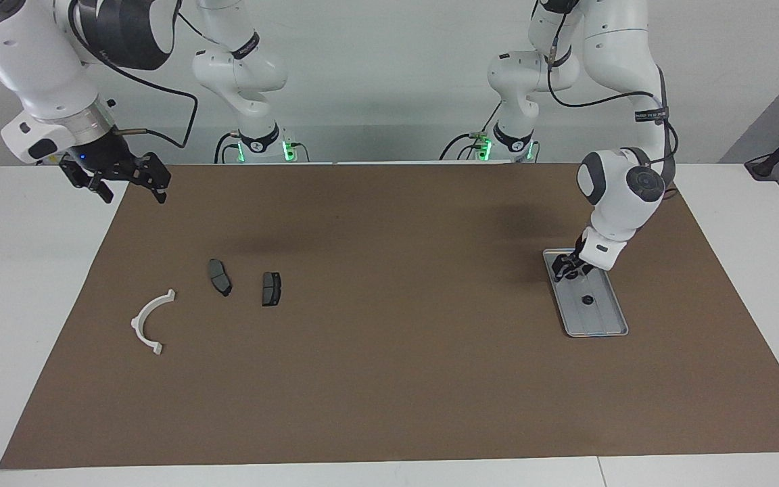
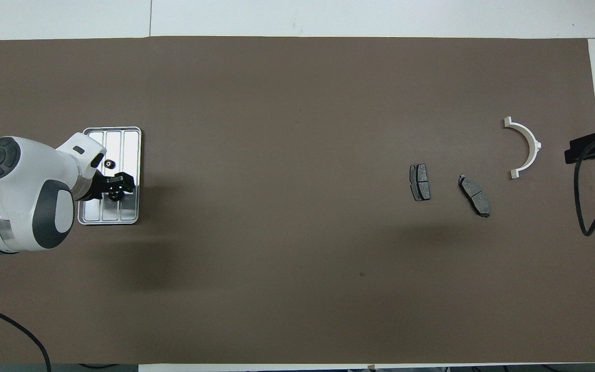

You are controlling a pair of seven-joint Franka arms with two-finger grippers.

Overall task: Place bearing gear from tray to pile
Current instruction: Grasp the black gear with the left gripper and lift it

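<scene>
A brown mat [image 1: 389,318] is spread over the white table [image 1: 17,270]. The tray [image 1: 602,318] is seen on the mat toward the left arm's end. Two small dark gears are noted in it: one gear [image 1: 587,299] lies free near the tray's middle, and the other gear [image 2: 115,195] sits at the end nearer the robots, between the fingers of the left claw [image 1: 567,269]. The left claw is lowered into the tray around that gear; whether it is clenched on the gear cannot be told, and the gear appears to rest on the tray. The pile is found toward the right arm's end, well apart from the tray: a white bracket [image 1: 150,322] and two dark pads, one pad [image 1: 220,276] beside the bracket and the second pad [image 1: 270,289] just beside the first. The right claw [image 1: 134,181] is held released, fingers spread, in the air over the mat's corner; that arm waits.
</scene>
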